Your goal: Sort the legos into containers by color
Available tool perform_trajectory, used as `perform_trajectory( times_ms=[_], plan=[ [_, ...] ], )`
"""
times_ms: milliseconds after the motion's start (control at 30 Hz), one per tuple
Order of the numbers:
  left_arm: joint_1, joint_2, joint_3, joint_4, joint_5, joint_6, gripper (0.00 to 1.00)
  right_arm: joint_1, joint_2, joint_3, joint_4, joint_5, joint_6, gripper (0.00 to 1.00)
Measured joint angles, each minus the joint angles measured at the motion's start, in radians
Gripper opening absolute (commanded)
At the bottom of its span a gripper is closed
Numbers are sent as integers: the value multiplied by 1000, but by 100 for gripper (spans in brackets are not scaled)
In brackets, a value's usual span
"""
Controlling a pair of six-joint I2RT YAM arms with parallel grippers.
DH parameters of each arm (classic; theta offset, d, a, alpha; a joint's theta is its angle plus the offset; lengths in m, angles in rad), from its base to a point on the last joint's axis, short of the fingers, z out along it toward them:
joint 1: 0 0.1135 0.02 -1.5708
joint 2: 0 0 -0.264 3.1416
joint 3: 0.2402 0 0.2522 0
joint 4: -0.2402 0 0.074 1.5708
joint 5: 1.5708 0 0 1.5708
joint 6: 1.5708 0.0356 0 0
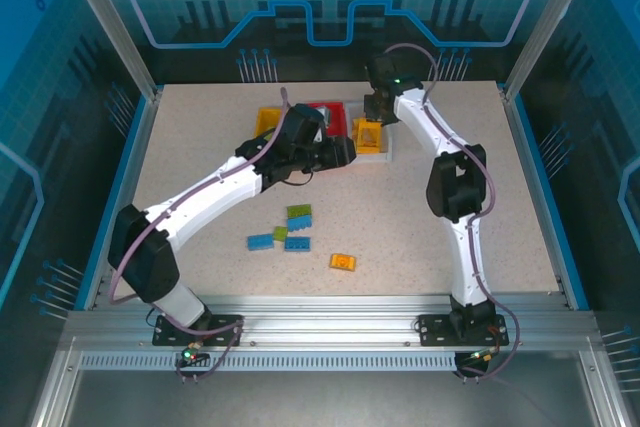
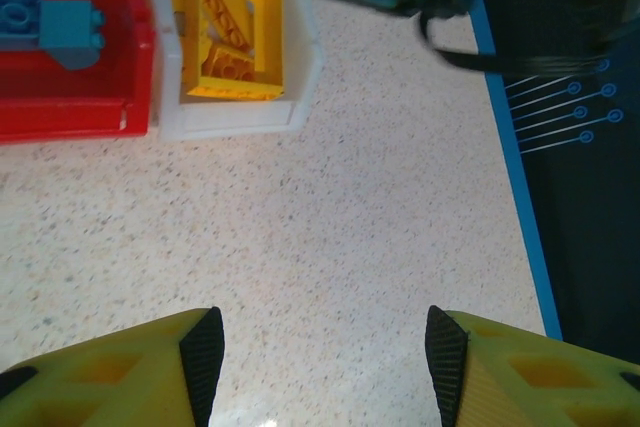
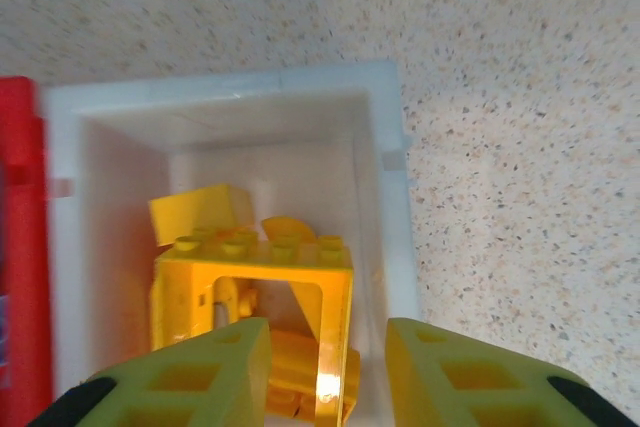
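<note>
Right gripper (image 3: 328, 342) hangs over the white bin (image 3: 230, 87), jaws parted just above the yellow bricks (image 3: 255, 257) inside, pinching nothing. Left gripper (image 2: 320, 347) gapes, empty, over bare table (image 2: 300, 227) near the red bin (image 2: 70, 112). Loose bricks (image 1: 290, 227) lie nearer the arm bases.

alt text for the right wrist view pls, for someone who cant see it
A white bin seen from above holds orange-yellow legos, the largest an open frame with studs on top. The right gripper hangs over it, jaws apart, the frame's post showing in the gap. A red bin borders it on the left, on a speckled table.
</note>
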Motion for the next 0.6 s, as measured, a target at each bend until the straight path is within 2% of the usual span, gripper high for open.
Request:
perform_trajectory(
  times_ms=[200, 433, 600],
  plan=[
    [0, -119, -94, -86, -38, 3, 61, 56, -283, -173, 74, 23, -19, 46],
    [12, -235, -213, -218, -57, 63, 65, 172, -721, -565, 237, 16, -64, 56],
    [42, -259, -286, -298, -48, 131, 70, 326, -977, -885, 300, -31, -74, 65]
  ],
)
